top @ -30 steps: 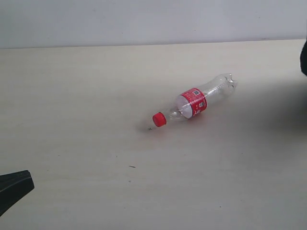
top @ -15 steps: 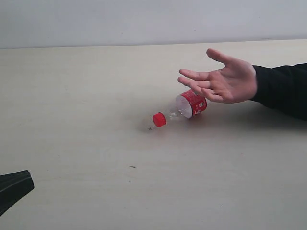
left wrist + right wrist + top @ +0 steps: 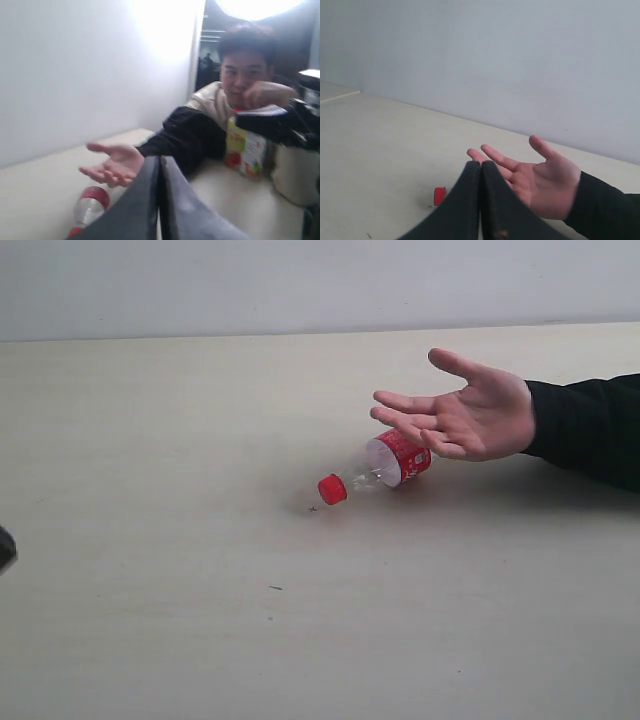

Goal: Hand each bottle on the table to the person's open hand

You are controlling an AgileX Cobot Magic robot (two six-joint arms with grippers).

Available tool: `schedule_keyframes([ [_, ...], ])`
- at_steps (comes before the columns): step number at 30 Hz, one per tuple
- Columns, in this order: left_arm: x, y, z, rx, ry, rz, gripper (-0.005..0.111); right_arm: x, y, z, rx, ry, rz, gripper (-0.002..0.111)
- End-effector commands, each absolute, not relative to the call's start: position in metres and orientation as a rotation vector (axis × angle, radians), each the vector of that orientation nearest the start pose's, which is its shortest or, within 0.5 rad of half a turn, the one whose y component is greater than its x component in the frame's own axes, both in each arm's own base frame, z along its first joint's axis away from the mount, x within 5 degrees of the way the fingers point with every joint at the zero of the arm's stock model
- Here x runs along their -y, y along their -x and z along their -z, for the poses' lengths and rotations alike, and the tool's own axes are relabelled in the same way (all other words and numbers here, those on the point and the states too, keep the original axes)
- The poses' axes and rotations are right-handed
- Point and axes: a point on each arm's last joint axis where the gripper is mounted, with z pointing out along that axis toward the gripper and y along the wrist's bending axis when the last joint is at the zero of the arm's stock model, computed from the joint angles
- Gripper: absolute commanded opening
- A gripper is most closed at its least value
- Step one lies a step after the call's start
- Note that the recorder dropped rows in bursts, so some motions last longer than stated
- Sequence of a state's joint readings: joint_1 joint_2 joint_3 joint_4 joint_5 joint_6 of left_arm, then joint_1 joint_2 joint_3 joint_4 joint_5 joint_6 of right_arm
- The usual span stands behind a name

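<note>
Bottle (image 3: pixel 385 468) lies on desk (image 3: pixel 180 440) ahead of my left tool (image 3: pixel 160 161) and right tool (image 3: pixel 481 165), both pressed together and empty. The hand (image 3: pixel 470 418) is open above it. Left tool has pulled back since.

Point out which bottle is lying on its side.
The clear red-labelled bottle by the open hand lies flat; the yellow-green labelled one beside the person stands upright.

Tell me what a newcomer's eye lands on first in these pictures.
The person's open hand, palm up, is held above the table, right of centre in the exterior view. Partly hidden by it lies a clear bottle with a red label, on its side, red cap pointing left. Shut fingers front both wrist views: the left gripper and the right gripper.
</note>
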State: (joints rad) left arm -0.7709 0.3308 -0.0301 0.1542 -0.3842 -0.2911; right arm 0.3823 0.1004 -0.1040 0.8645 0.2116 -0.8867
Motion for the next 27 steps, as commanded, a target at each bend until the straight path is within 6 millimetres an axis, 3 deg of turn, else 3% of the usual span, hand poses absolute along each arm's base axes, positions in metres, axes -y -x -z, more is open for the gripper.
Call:
schedule_keyframes([
  [1, 0.054, -0.085, -0.261, -1.458, -0.226, 0.640, 0.000, -0.035, -0.050, -0.230, -1.559, 0.451, -0.397, 0.000],
  [3, 0.064, -0.106, -0.276, -1.542, -0.274, 0.484, 0.000, -0.035, -0.050, -0.230, -1.559, 0.451, -0.397, 0.000],
  [6, 0.086, -0.144, -0.280, -1.655, -0.372, 0.324, 0.000, -0.035, -0.050, -0.230, -1.559, 0.451, -0.397, 0.000],
  [9, 0.101, -0.191, -0.270, -1.802, -0.412, 0.166, 0.000, -0.035, -0.050, -0.230, -1.559, 0.451, -0.397, 0.000],
  [12, 0.098, -0.226, -0.254, -1.929, -0.409, -0.013, 0.000, -0.035, -0.050, -0.230, -1.559, 0.451, -0.397, 0.000],
  [17, 0.094, -0.259, -0.239, -2.131, -0.366, -0.263, 0.000, -0.035, -0.050, -0.230, -1.559, 0.451, -0.397, 0.000],
  [19, 0.096, -0.273, -0.238, -2.133, -0.453, -0.408, 0.000, -0.035, -0.050, -0.230, -1.559, 0.451, -0.397, 0.000],
  [23, 0.120, -0.283, -0.233, -2.118, -0.560, -0.330, 0.000, -0.035, -0.050, -0.230, -1.559, 0.451, -0.397, 0.000],
  [27, 0.148, -0.288, -0.239, -2.028, -0.774, -0.215, 0.000, -0.035, -0.050, -0.230, -1.559, 0.451, -0.397, 0.000],
])
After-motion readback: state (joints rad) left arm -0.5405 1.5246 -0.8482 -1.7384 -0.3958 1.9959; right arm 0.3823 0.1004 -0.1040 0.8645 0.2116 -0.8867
